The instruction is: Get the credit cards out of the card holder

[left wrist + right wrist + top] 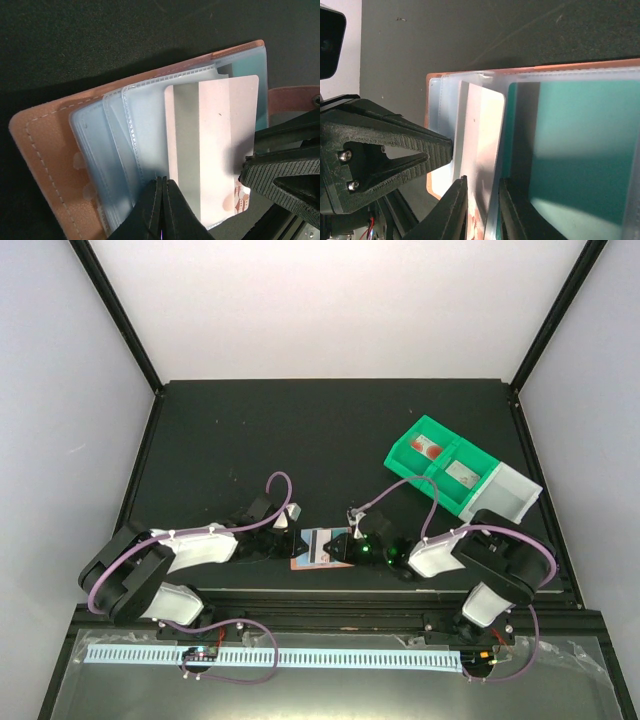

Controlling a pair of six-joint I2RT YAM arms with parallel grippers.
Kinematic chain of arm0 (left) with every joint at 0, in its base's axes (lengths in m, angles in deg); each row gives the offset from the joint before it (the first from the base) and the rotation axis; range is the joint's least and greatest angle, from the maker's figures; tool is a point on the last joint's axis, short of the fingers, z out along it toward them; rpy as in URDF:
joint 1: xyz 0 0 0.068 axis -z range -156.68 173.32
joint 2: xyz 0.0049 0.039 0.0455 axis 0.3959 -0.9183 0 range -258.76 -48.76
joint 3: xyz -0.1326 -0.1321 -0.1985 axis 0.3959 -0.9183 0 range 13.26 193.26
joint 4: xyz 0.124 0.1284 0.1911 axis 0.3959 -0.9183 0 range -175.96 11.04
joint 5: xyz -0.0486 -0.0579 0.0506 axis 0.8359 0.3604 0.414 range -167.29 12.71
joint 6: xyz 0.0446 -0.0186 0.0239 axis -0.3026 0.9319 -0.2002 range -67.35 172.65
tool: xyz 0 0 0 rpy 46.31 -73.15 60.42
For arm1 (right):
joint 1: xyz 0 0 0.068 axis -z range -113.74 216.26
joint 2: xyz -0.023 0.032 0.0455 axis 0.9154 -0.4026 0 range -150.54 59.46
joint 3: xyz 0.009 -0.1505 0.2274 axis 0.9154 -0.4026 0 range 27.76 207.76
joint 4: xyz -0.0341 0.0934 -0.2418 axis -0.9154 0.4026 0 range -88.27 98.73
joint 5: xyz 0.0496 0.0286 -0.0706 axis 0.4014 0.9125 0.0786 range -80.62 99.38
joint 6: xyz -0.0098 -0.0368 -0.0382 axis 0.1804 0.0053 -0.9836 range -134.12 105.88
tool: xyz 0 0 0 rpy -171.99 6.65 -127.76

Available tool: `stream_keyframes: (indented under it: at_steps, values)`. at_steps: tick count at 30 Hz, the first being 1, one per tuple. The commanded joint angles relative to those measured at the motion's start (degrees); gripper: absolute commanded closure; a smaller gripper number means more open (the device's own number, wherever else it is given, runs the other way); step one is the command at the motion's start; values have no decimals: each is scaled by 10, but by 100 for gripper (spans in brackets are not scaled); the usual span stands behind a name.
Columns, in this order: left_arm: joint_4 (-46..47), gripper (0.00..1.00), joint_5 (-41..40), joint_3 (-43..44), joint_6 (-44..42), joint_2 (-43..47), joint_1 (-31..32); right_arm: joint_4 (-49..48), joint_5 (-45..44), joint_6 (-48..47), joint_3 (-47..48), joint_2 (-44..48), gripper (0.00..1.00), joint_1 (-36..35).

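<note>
The salmon-pink card holder (305, 562) lies open between my two grippers near the table's front edge. In the left wrist view the holder (45, 150) shows clear plastic sleeves (135, 130), with a pale card with a grey stripe (220, 135) partly slid out to the right. A teal card (580, 150) sits in a sleeve. My left gripper (161, 187) is shut on the edge of a sleeve. My right gripper (482, 200) has its fingers either side of the pale card (480, 135), still open around its end. Its fingers (280, 172) show in the left wrist view.
A green plastic compartment bin (440, 465) with a white section (515, 490) stands at the back right and holds small items. The black tabletop (300, 430) ends at a metal rail at the front. My left gripper's fingers (420, 145) cross the right wrist view.
</note>
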Motion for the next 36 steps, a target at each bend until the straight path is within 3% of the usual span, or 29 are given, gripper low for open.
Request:
stream_keyframes:
  at_steps: [1,7,21,29,32,36]
  values:
    - [-17,98,-22,-5,-8,-15,-1,9,-8,-10,10,-9,79,5]
    - [-11,98,-23,-6,-6,-16,-1,9,-17,-12,-3,8,98,9]
    - [-47,98,-35,26,-12,10,-10,166,-111,-76,-21,172,99,18]
    - [-109,69,-31,90,-11,103,-11,249,-141,-247,23,259,99,18]
    - [-128,54,-5,117,-7,133,-11,270,-145,-332,44,283,99,17]
    - [-122,43,48,129,32,176,-13,284,-191,-432,60,335,99,6]
